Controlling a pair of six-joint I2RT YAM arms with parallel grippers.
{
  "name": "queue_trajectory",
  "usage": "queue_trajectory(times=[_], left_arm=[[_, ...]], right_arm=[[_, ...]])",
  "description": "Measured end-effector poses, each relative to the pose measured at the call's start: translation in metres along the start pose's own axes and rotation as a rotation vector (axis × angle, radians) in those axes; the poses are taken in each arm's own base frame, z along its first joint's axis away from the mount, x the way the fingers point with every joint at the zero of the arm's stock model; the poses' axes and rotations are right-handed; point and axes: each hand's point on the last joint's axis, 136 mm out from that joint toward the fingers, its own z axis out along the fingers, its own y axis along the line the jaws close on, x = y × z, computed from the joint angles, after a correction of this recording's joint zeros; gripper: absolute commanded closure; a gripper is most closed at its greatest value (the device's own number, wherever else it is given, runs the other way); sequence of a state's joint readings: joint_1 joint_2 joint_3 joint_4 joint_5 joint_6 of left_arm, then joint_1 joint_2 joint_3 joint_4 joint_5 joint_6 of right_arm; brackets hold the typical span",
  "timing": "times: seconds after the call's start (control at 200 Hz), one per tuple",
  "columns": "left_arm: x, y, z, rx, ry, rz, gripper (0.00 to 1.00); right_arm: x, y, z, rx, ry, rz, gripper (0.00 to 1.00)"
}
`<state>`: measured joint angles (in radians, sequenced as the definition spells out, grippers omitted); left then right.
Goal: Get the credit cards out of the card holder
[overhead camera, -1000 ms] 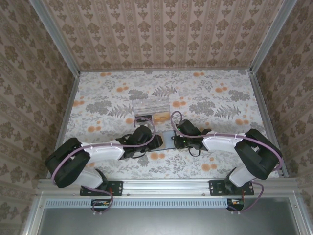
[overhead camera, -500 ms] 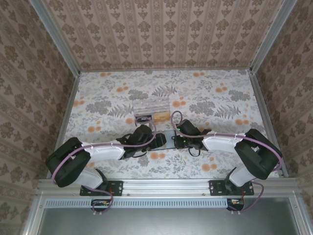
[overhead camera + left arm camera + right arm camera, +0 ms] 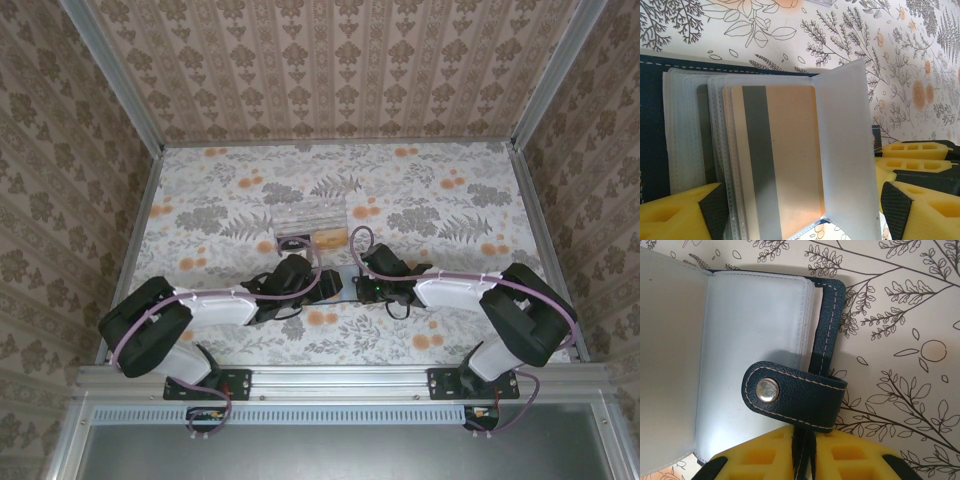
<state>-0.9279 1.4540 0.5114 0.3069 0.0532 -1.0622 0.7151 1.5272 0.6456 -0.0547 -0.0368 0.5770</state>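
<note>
Now the card holder (image 3: 344,284) lies open at the middle of the top view. Low in its own frame, the left gripper (image 3: 805,212) stands wide open on either side of an orange card (image 3: 785,160) in clear sleeves (image 3: 690,130), holding nothing. The right gripper (image 3: 805,460) is closed on the holder's cover edge.

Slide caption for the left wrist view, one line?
Left gripper, open, faces the unfolded card holder; an orange-tan credit card with a grey stripe shows among its clear sleeves.

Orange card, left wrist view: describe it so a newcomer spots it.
On the floral tablecloth, the navy card holder lies open. Among its frosted plastic sleeves, the card is the only orange-tan face, with a grey stripe running its length.
</note>
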Motion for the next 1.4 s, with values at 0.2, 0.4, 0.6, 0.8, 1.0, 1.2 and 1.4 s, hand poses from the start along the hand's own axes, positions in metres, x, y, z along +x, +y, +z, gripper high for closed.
queue_trajectory(times=[0.2, 0.4, 0.6, 0.8, 1.0, 1.2, 1.4], left_arm=[[-0.0017, -0.0043, -0.0005, 0.017, -0.006, 0.004, 0.03], [-0.0031, -0.0081, -0.0019, 0.031, -0.01, 0.006, 0.0], [-0.0026, -0.0083, -0.0019, 0.032, -0.007, 0.011, 0.0], [-0.0027, -0.0087, -0.002, 0.035, -0.008, 0.011, 0.0], [-0.0021, -0.0078, -0.0051, 0.057, -0.021, 0.008, 0.0], [-0.0045, -0.0075, -0.0064, 0.084, -0.037, -0.02, 0.0], [-0.0045, -0.0059, -0.0084, 0.077, -0.033, -0.027, 0.0]], right_arm=[[0.0, 0.0001, 0.0, 0.0, 0.0, 0.0, 0.81], [0.0, 0.0001, 0.0, 0.0, 0.0, 0.0, 0.81], [0.0, 0.0001, 0.0, 0.0, 0.0, 0.0, 0.81], [0.0, 0.0001, 0.0, 0.0, 0.0, 0.0, 0.8], [0.0, 0.0001, 0.0, 0.0, 0.0, 0.0, 0.8], [0.0001, 0.0001, 0.0006, -0.001, 0.0, 0.0, 0.79], [-0.0006, 0.0, -0.0011, 0.001, -0.003, 0.001, 0.72]])
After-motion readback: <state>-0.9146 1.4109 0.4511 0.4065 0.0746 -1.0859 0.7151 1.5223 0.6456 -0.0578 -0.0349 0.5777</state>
